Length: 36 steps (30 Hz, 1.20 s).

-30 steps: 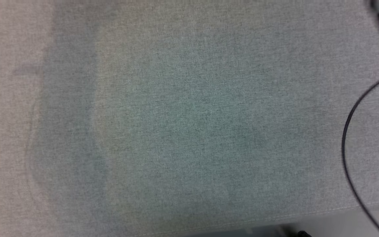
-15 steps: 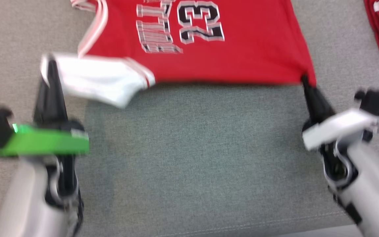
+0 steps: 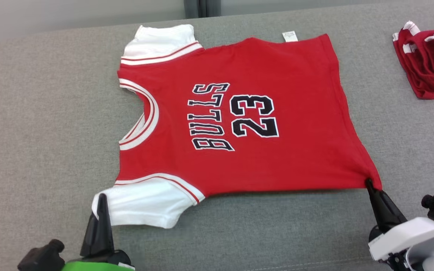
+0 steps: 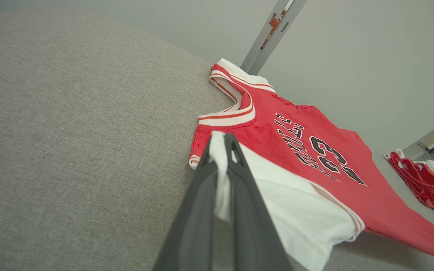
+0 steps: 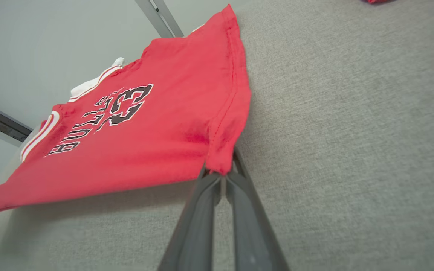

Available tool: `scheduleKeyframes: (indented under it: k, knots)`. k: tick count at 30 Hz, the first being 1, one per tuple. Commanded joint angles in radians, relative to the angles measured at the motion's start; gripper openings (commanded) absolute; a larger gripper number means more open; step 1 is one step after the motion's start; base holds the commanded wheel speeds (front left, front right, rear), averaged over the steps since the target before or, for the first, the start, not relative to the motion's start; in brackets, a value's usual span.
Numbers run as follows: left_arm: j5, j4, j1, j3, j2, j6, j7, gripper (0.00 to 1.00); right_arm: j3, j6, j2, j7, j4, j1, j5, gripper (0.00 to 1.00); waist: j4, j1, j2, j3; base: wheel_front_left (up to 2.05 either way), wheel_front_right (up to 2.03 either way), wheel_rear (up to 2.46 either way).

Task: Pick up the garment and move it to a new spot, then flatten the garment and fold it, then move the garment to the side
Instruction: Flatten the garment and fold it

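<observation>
The garment point(image 3: 239, 113) is a red jersey with white sleeves and "BULLS 23" in black, spread face up on the grey cushion point(image 3: 43, 131). My left gripper point(image 3: 102, 199) is shut on the near white sleeve's edge, and white cloth shows pinched between its fingers in the left wrist view point(image 4: 220, 150). My right gripper point(image 3: 369, 184) is shut on the near red hem corner, with the corner caught at its fingertips in the right wrist view point(image 5: 220, 171). The near edge between both grips hangs slightly lifted off the cushion, while the far half lies flat.
A second red and white garment point(image 3: 428, 60) lies bunched at the cushion's far right. The cushion's front seam point(image 3: 315, 263) runs along the bottom, and a pale wall with a grey post point(image 3: 202, 7) stands behind the cushion.
The head camera has tilted up from bare cushion to the whole jersey. Both grippers keep their hold on the sleeve and hem corner; the jersey now lies spread further across the cushion.
</observation>
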<state>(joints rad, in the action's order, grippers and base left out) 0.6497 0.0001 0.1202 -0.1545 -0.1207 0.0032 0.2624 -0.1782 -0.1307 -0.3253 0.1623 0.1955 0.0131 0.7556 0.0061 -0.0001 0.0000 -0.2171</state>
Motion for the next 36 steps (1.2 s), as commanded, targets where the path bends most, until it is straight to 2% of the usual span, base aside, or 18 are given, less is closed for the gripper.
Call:
scheduleKeyframes:
  k: [1,6,10,18,27,36]
  knots:
    - [-0.015,-0.006,0.027,-0.003,0.003,-0.003,0.003,0.0,0.03,0.0,0.015,-0.021,-0.026,-0.039,-0.02,0.0,0.02,0.0001,0.0,0.022,0.0,0.0,0.0]
    - [-0.036,0.01,0.044,-0.038,0.003,-0.024,0.003,0.0,0.119,0.0,0.081,-0.102,-0.109,-0.128,-0.086,0.0,0.03,0.0001,0.0,0.02,0.0,0.0,0.0]
    - [-0.066,0.029,-0.005,-0.049,-0.011,-0.038,0.003,0.0,0.142,0.0,0.123,-0.155,-0.145,-0.132,-0.129,0.0,0.027,0.0001,0.0,0.019,0.0,0.0,0.0]
    - [-0.094,0.064,-0.122,-0.061,-0.061,-0.068,-0.022,0.0,0.141,0.0,0.145,-0.223,-0.157,-0.05,-0.164,0.0,0.007,0.0001,0.0,0.016,0.0,0.0,0.0]
    - [-0.109,0.152,-0.3,-0.077,-0.108,-0.093,-0.071,0.0,0.12,0.0,0.145,-0.288,-0.079,0.109,-0.153,0.0,-0.028,0.0001,0.0,-0.005,0.0,0.0,0.0]
    - [-0.111,0.36,-0.497,-0.109,-0.101,-0.115,-0.068,0.0,0.125,0.0,0.145,-0.301,0.079,0.29,-0.158,0.0,-0.034,0.0001,0.0,-0.037,0.0,0.0,0.0]
